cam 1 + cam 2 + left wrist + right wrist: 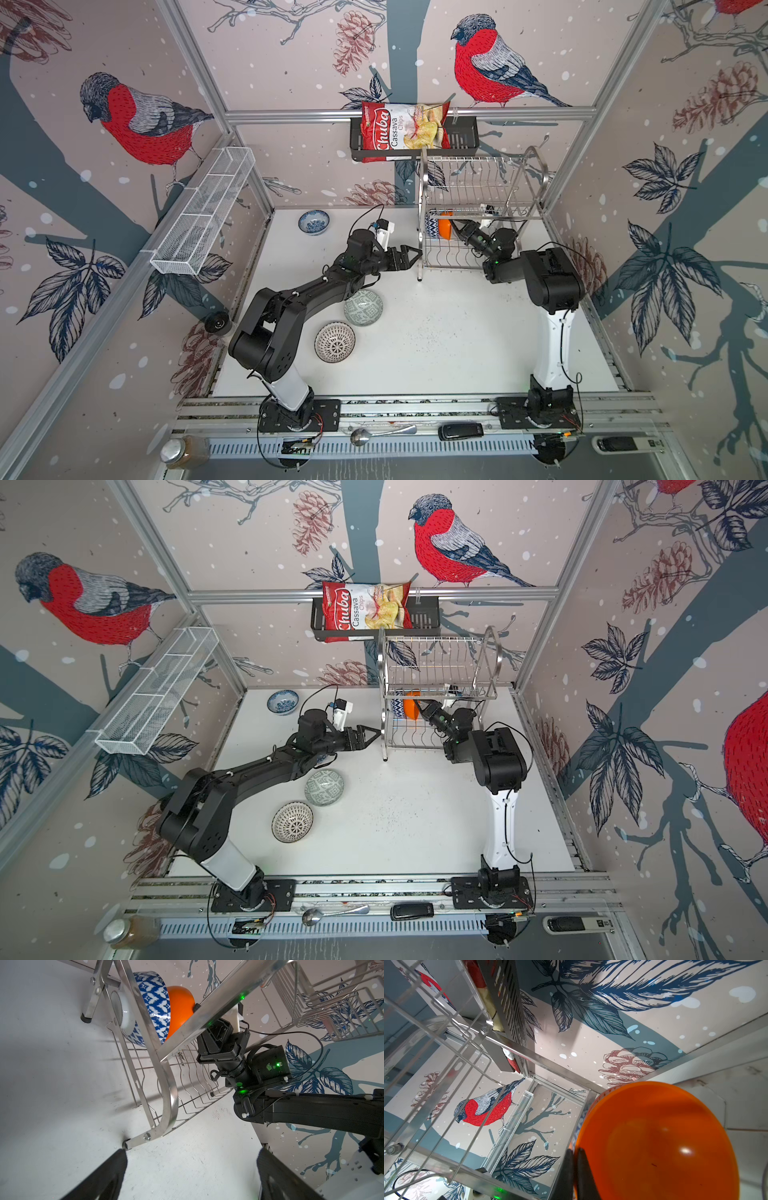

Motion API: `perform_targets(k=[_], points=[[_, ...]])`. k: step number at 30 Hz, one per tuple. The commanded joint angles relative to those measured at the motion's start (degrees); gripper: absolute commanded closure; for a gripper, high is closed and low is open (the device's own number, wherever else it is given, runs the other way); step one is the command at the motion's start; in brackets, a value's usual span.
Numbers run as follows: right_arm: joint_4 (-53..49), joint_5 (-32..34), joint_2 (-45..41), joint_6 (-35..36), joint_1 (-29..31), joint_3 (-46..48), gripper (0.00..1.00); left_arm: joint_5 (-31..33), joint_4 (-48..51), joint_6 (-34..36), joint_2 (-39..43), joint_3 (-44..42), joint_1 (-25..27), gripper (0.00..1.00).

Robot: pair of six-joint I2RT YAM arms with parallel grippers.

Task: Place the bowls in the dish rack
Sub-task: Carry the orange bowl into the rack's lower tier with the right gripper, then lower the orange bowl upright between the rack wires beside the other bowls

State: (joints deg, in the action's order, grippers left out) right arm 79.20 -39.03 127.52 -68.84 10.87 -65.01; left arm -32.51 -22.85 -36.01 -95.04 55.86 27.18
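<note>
The steel dish rack (424,195) (380,675) (170,1093) stands at the back of the table. On its lower shelf the blue triangle-patterned bowl (433,226) (154,1001) stands on edge, with the orange bowl (444,226) (409,706) (179,1007) (654,1136) right beside it. My right gripper (454,224) (419,704) (575,1151) is shut on the orange bowl's rim. My left gripper (415,258) (372,738) (192,1153) is open and empty by the rack's front left foot. On the table lie the blue-floral bowl (313,221), the grey-green bowl (363,307) and the black-dotted white bowl (334,342).
A black basket (461,141) holding a chips bag (399,131) hangs on the back wall above the rack. A white mesh basket (203,212) is fixed to the left wall. A jar (183,451), a spoon (382,434) and a black device (461,431) lie along the front rail.
</note>
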Motion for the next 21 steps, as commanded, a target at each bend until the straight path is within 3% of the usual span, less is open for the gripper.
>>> perform_targets(k=[1,21], points=[[3.5,-1.4,1.0,-0.6,0.2,-1.4,1.00,0.3,-0.4,0.7,0.1,0.4,0.0,0.02],[6.4,-5.1,5.9,-5.3,0.3,-6.8,1.00,1.3,0.8,2.0,0.0,0.8,-0.1,0.02]])
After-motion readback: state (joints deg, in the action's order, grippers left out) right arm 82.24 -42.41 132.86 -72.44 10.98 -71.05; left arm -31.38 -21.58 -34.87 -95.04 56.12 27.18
